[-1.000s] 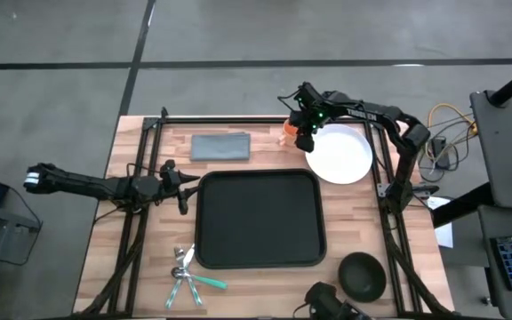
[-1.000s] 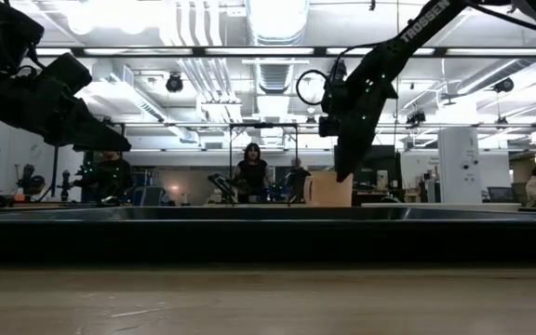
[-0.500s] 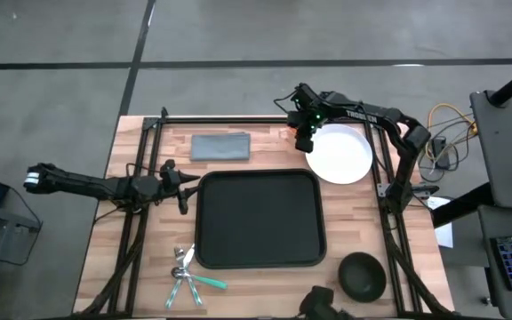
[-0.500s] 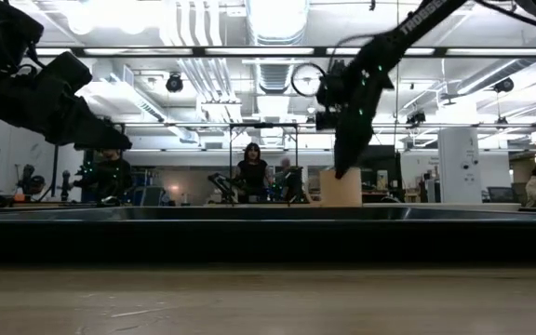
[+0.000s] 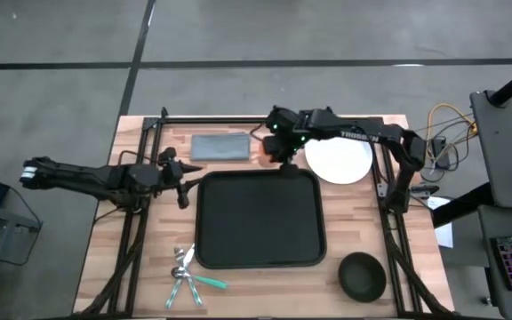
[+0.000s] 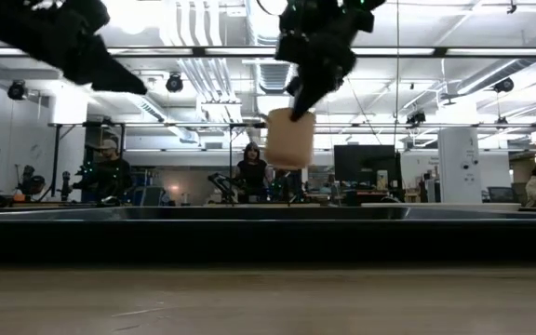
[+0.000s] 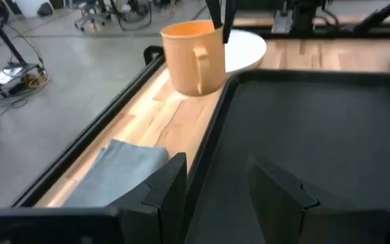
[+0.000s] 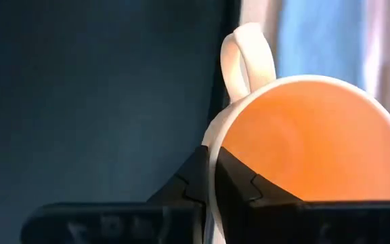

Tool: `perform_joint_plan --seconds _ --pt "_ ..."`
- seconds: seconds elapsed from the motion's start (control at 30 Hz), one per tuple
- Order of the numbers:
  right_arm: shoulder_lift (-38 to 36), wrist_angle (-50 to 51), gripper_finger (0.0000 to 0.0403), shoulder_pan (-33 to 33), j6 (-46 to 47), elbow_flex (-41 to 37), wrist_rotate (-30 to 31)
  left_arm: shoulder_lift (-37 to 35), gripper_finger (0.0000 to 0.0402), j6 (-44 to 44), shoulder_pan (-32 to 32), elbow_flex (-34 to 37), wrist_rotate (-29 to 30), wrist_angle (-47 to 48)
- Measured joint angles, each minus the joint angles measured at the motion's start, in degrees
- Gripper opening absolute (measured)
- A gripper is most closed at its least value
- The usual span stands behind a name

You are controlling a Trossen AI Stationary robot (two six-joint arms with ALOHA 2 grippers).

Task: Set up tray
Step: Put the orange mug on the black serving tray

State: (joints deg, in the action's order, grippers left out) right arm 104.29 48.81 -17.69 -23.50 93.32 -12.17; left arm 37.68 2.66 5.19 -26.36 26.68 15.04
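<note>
A tan mug (image 6: 289, 140) hangs in the air past the far edge of the black tray (image 5: 258, 218), with my right gripper (image 8: 215, 183) shut on it. In the left wrist view the mug (image 7: 193, 57) shows its handle. My left gripper (image 5: 183, 182) stands open just off the tray's left edge, and its fingers (image 7: 175, 190) hold nothing. The tray lies flat in the middle of the table. My right gripper pinches the mug's rim wall (image 8: 212, 146), one finger inside the cup and one outside, some way round from the handle (image 8: 246, 57). The fingers come from above, pointing down. The mug hangs upright below them, lifted clear of the table.
A white plate (image 5: 338, 158) lies at the far right and a folded grey cloth (image 5: 220, 147) at the far left. A dark bowl (image 5: 363, 276) sits at the near right. Cutlery (image 5: 189, 274) lies near the tray's near left corner. People stand in the room behind.
My right gripper has taken hold of the mug, which stood on the table beside the plate. It has lifted the mug clear and carried it toward the table's left edge, along the tray's far edge. My left gripper has risen a little.
</note>
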Motion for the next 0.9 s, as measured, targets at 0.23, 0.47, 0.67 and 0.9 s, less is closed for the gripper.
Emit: perform_joint_plan --seconds 0.23,0.47,0.67,0.9 --pt "0.6 -14.2 0.0008 4.6 8.0 -0.2 0.0 10.8 0.0136 1.3 0.0 -4.7 7.3 1.1" --pt "1.4 -17.5 0.0008 5.0 9.7 -0.7 0.3 14.6 0.0136 -0.2 0.0 -5.5 11.8 -6.5" --pt "2.9 -19.6 0.0008 5.1 9.9 -0.8 0.0 14.4 0.0136 -2.3 0.0 -5.4 11.9 -10.0" --pt "3.6 -23.3 0.0008 5.4 10.9 -0.8 -2.7 14.4 0.0136 -3.0 0.0 -5.4 11.3 -11.7"
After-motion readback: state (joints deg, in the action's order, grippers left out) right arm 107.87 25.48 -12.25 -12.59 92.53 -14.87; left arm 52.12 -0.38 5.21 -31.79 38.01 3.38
